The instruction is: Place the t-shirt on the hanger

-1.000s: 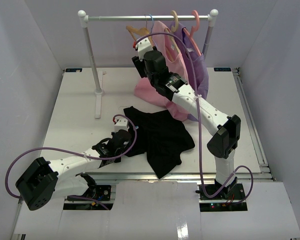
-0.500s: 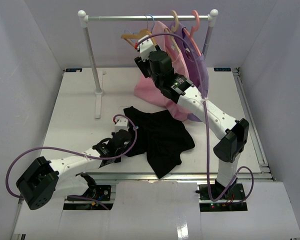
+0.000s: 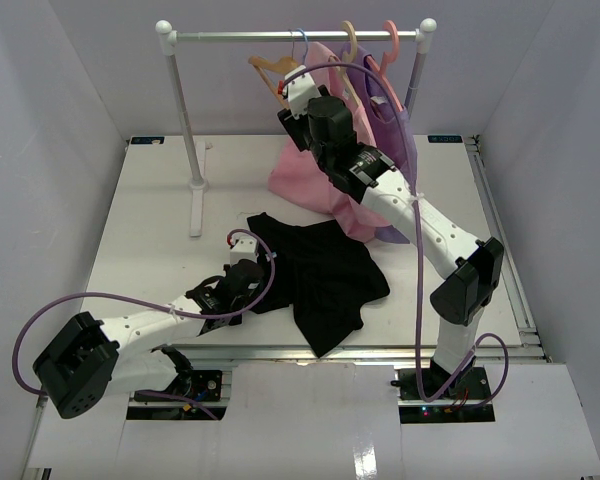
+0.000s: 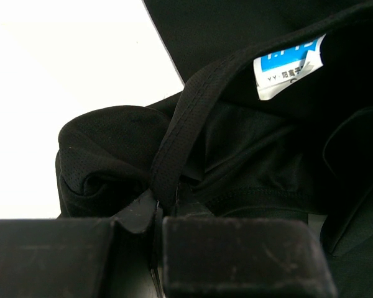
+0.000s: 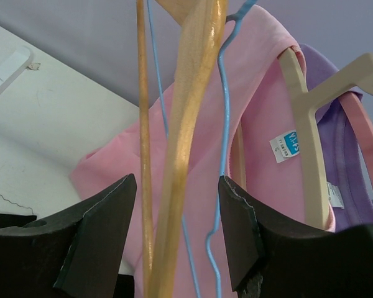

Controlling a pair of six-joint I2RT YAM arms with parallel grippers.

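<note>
At the left, the left arm's tool [image 4: 161,213] is clenched on the neckband of the plain black short-sleeved fabric t-shirt [image 3: 325,280]. The band is pinched between its two dark fingers [image 4: 236,261]. A small blue-and-white label [image 4: 289,65] sits inside the neck, just past the pinch. The t-shirt lies rumpled on the white tabletop [image 3: 150,230], near the front edge between the two arms and well apart from the rack.

Further back stands a white-posted rack with a metal rod [image 3: 240,36]. From the rod hang a bare tan-orange wooden hanger [image 5: 186,143] and, just beside it, the thin light-blue wire hanger [image 5: 222,124].

The right arm reaches up to these two. Its tool [image 5: 177,185] is released, the jaws standing apart with the wooden hanger and the light-blue wire between them. The wire runs right along the edge of the right-hand finger [image 5: 239,236].

To the right hang a pink fabric garment [image 5: 261,93] on a beige hanger [image 5: 306,155], then a purple fabric garment [image 5: 348,167] at the far end of the rod.
</note>
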